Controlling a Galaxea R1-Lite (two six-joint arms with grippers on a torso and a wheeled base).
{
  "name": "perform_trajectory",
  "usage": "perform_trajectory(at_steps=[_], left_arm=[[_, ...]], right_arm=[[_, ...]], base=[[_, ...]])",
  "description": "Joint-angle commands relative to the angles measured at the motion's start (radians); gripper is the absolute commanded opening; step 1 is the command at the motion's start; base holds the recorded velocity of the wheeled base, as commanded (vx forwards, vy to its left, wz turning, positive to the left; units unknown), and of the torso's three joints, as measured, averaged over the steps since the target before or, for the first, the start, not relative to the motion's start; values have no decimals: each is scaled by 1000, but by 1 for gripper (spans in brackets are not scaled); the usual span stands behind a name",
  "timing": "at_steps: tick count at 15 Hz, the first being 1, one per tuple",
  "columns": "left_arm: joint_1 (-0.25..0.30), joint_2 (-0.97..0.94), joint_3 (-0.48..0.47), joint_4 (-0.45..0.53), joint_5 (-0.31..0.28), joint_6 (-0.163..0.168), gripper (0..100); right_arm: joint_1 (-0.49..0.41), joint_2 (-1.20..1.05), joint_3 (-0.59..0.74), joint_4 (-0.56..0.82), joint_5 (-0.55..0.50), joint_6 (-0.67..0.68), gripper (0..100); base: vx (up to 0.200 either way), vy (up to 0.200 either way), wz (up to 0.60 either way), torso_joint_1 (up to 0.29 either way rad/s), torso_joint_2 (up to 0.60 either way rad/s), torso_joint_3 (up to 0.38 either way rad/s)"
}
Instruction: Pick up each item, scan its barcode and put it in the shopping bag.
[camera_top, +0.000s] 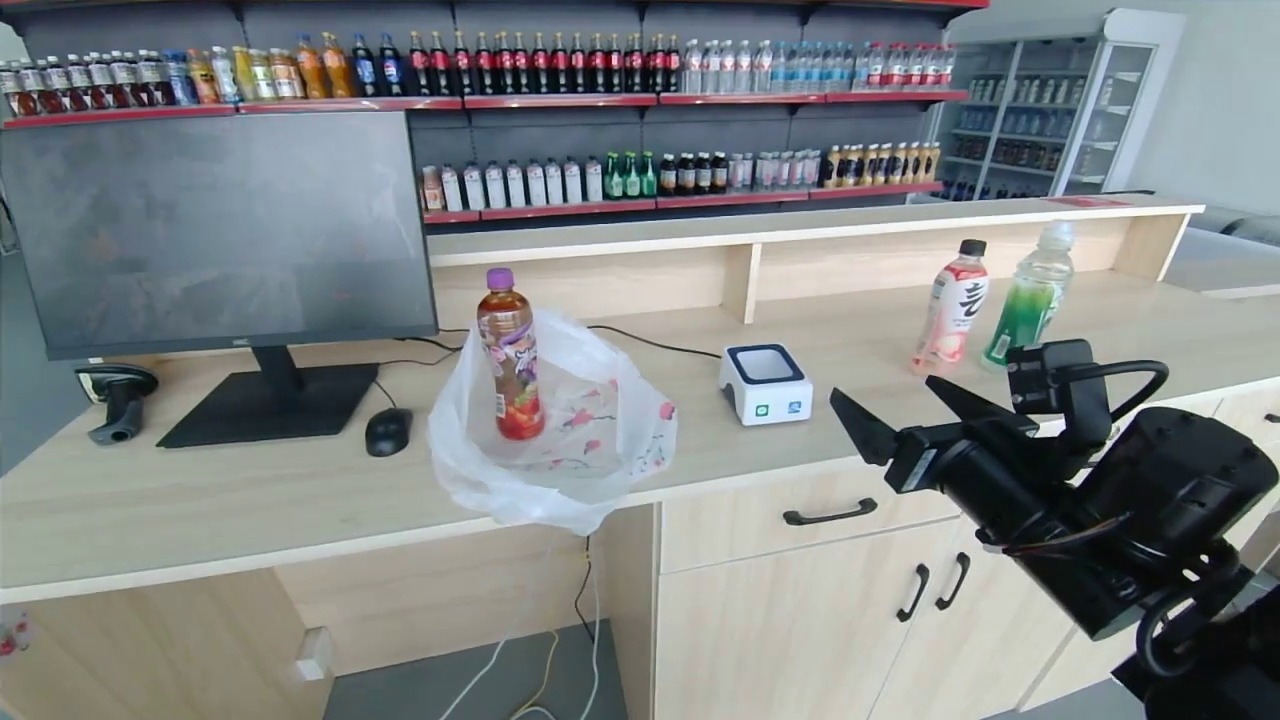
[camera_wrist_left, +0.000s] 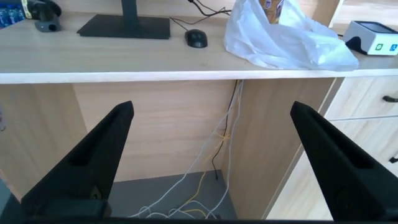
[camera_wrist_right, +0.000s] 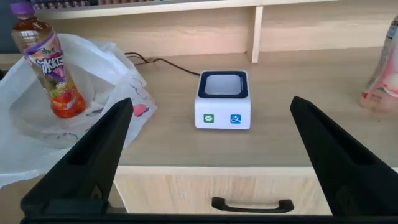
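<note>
Purple-capped bottle (camera_top: 510, 360) stands upright in the white shopping bag (camera_top: 640, 425), near the scanner (camera_top: 765, 383). The right gripper (camera_top: 882, 392) and the left gripper (camera_wrist_left: 211, 107) both hang empty, fingers wide apart.

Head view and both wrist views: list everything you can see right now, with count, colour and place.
shopping bag: 1, translucent white with pink print, at the counter's front edge
purple-capped bottle: 1, brown drink, upright inside the bag
barcode scanner: 1, white box with a dark top, on the counter right of the bag
pink bottle: 1, black cap, upright at the counter's right
green bottle: 1, white cap, just right of the pink one
monitor: 1, black, counter left
mouse: 1, black, between monitor stand and bag
handheld scanner: 1, dark, far left
counter: 1, light wood
shelf bottles: many, mixed colours, red shelves behind
cables: several, white and yellow, under the counter
left gripper: 1, black, open, below counter height
right gripper: 1, black, open, before the scanner
</note>
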Motion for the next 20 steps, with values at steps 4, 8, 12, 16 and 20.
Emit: perform_trajectory(at_steps=[4,8,12,16,20], left_arm=[[0,0,0,0,0,-1,100],[0,0,0,0,0,-1,100],[0,0,0,0,2,-6,100],[0,0,0,3,2,-6,100],[0,0,0,0,0,-4,100]], right_arm=[[1,3,-9,-1,0,0,100],[1,0,-9,-1,0,-2,100],[11,-2,-9,-1,0,-2,100],[15,-2,3,-1,0,0,100],[35,-2,5,-1,0,0,100]], base=[[0,-200,0,0,2,2],[0,-200,0,2,5,0],[50,-200,0,4,7,5],[200,-50,0,-4,4,5],[200,0,0,7,6,2]])
